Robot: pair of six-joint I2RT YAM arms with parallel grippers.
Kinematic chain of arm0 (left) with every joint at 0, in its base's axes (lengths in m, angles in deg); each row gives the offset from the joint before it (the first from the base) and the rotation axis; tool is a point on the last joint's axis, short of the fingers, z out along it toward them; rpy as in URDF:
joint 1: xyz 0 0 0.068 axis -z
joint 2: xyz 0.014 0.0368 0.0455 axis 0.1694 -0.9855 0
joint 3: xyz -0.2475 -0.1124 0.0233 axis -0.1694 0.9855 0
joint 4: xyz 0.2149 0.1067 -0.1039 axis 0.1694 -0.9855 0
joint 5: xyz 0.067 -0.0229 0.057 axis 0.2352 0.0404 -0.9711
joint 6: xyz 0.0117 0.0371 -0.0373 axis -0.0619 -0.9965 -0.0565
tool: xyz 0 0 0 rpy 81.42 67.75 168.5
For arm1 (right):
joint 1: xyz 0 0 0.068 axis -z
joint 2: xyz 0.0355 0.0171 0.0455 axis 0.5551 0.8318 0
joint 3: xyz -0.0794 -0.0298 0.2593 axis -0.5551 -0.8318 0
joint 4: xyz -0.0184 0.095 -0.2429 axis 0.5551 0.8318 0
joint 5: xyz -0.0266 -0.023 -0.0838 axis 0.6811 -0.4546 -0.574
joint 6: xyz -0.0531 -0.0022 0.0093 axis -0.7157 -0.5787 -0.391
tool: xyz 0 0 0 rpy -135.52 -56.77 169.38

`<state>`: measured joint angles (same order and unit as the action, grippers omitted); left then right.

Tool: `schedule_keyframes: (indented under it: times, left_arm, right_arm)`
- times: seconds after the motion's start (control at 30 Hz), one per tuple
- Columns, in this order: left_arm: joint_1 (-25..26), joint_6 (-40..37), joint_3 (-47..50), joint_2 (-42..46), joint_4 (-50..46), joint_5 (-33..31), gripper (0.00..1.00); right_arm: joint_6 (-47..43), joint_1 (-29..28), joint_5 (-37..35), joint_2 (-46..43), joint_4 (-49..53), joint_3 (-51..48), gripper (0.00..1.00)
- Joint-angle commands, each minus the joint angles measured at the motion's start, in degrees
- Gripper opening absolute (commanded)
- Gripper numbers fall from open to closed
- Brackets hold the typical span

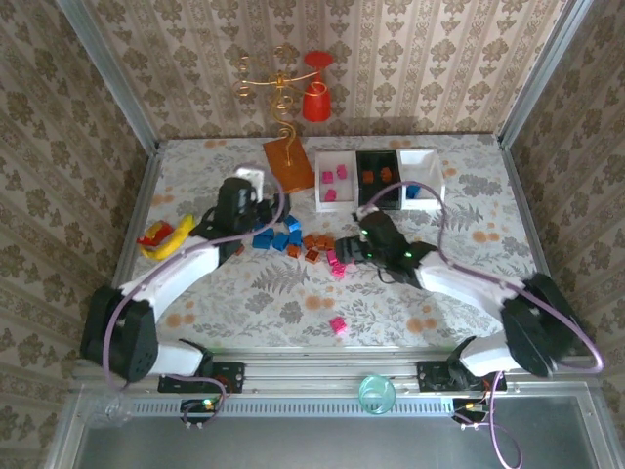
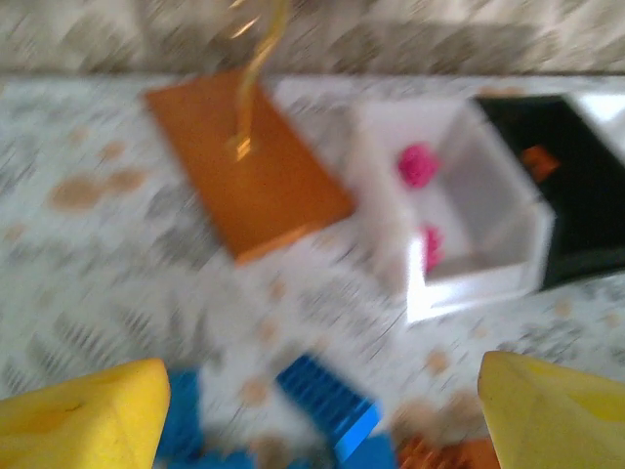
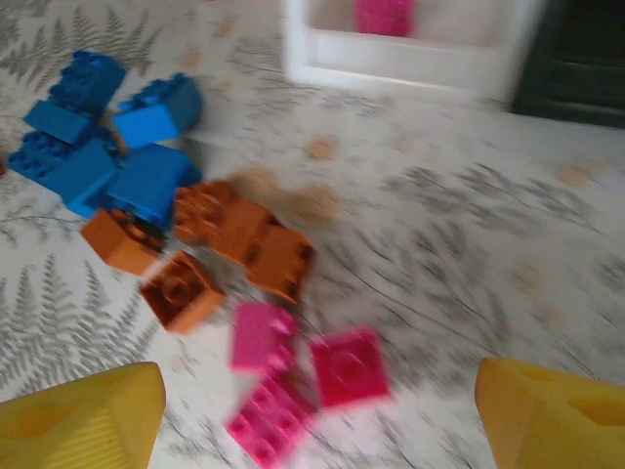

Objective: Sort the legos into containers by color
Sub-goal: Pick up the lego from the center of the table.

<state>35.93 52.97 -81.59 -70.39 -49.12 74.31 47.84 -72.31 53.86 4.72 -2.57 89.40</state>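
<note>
On the floral worktop (image 1: pixel 293 303) the legos (image 1: pixel 303 244) lie mostly in one loose heap at the middle, blue to the left, orange-brown next, pink to the right, with one pink stray (image 1: pixel 338 325) nearer the arm bases. A few sit in the containers (image 1: pixel 386 161) along the far side, pink, orange and blue kept apart, which seems to fix each bin's colour. The left fingers (image 2: pixel 83 420) hang over the blue bricks and the right fingers (image 3: pixel 78 420) over the pink and orange, both pairs spread wide and empty, likely poised to pick.
</note>
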Motion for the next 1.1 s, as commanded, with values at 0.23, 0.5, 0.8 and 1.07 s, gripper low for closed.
schedule_keyframes:
  times: [0.23, 0.5, 0.8, 1.07]
  left_arm:
    - [-10.71, 5.30, 14.03, 11.83, -5.88, 4.56, 0.87]
    - [-12.63, 4.96, 18.58, 14.80, -5.07, 5.99, 0.89]
    - [-13.34, 4.62, 21.11, 15.43, -3.91, 6.96, 0.90]
    - [-13.43, 5.36, 21.57, 16.80, -3.88, 8.65, 0.90]
  right_arm:
    - [-3.34, -2.59, 5.00, 27.79, 3.41, 27.97, 0.76]
    - [-5.40, -2.49, 4.81, 40.79, 10.26, 43.55, 0.70]
    - [-6.33, -2.28, 6.08, 47.69, 14.35, 52.07, 0.51]
    - [-4.83, -1.39, 7.34, 43.71, 13.63, 50.83, 0.32]
